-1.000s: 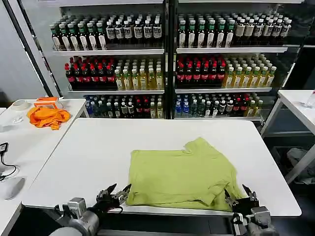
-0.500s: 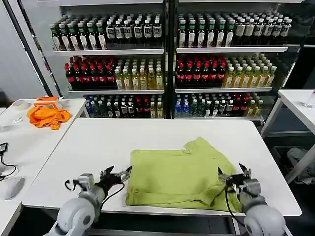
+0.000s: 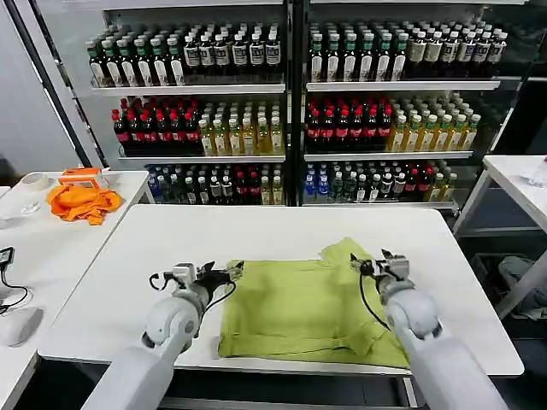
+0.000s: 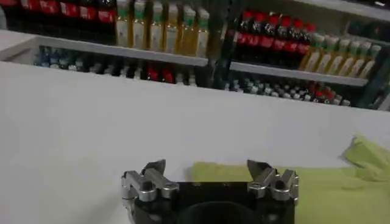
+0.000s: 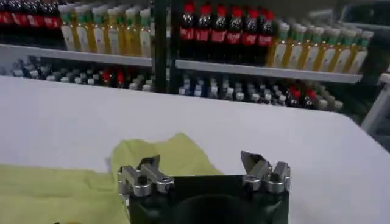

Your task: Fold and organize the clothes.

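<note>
The lime T-shirt [image 3: 303, 303] lies folded and flat on the white table [image 3: 171, 248], with one sleeve sticking out at its far right corner [image 3: 346, 250]. My left gripper [image 3: 224, 272] hovers open at the shirt's far left corner; the left wrist view shows that gripper [image 4: 206, 165] with its jaws spread and the shirt edge [image 4: 329, 185] just ahead between them. My right gripper [image 3: 374, 258] is open over the far right sleeve. In the right wrist view the gripper [image 5: 200, 159] holds nothing, and the sleeve [image 5: 164, 152] lies ahead of it.
An orange cloth [image 3: 83, 202] and an orange box [image 3: 81, 176] sit on the side table at the left. Shelves of bottles [image 3: 291, 111] stand behind the table. Another white table [image 3: 517, 171] is at the right. Bare tabletop surrounds the shirt.
Both arms have reached forward from the table's near edge to the shirt's far corners. The shirt lies as it did.
</note>
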### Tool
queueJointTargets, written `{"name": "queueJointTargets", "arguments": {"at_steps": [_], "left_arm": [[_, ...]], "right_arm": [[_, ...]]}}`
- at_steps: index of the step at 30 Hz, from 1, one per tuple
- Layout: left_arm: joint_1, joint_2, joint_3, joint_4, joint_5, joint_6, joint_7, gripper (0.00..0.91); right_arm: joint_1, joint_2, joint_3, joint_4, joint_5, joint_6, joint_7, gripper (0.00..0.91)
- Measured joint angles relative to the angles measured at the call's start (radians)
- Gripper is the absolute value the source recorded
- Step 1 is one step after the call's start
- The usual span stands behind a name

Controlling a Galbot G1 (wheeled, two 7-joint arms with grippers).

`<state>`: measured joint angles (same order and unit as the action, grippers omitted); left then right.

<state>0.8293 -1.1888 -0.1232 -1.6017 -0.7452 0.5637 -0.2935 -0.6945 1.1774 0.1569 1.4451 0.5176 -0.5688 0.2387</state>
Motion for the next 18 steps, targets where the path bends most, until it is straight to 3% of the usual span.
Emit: {"name": "queueJointTargets", "arguments": {"at_steps": [6, 7, 9, 10, 11, 12, 13, 18], "left_arm": [[-0.036, -0.029, 0.029, 0.079, 0.022, -0.001, 0.002, 0.907], [-0.04, -0.034, 0.032, 0.091, 0.029, -0.002, 0.002, 0.595], [-0.048, -0.042, 0.034, 0.109, 0.035, -0.003, 0.0, 0.363], [-0.05, -0.045, 0.034, 0.118, 0.038, -0.004, 0.0, 0.151], [-0.053, -0.049, 0.035, 0.124, 0.042, -0.005, 0.0, 0.091], [-0.055, -0.051, 0.036, 0.13, 0.045, -0.005, -0.001, 0.06], [-0.057, -0.054, 0.038, 0.136, 0.049, -0.006, -0.001, 0.06], [-0.06, -0.06, 0.048, 0.148, 0.06, -0.01, -0.001, 0.04]], "right_arm": [[0.09, 0.05, -0.03, -0.135, -0.005, 0.013, -0.006, 0.907], [0.102, 0.058, -0.032, -0.158, -0.006, 0.015, -0.006, 0.907], [0.119, 0.072, -0.035, -0.195, -0.008, 0.016, -0.006, 0.907], [0.125, 0.08, -0.039, -0.214, -0.009, 0.016, -0.006, 0.736], [0.129, 0.085, -0.042, -0.23, -0.01, 0.016, -0.005, 0.524], [0.133, 0.09, -0.045, -0.243, -0.011, 0.017, -0.005, 0.131], [0.137, 0.094, -0.047, -0.253, -0.011, 0.019, -0.004, 0.0], [0.15, 0.104, -0.059, -0.287, -0.009, 0.025, -0.002, 0.0]]}}
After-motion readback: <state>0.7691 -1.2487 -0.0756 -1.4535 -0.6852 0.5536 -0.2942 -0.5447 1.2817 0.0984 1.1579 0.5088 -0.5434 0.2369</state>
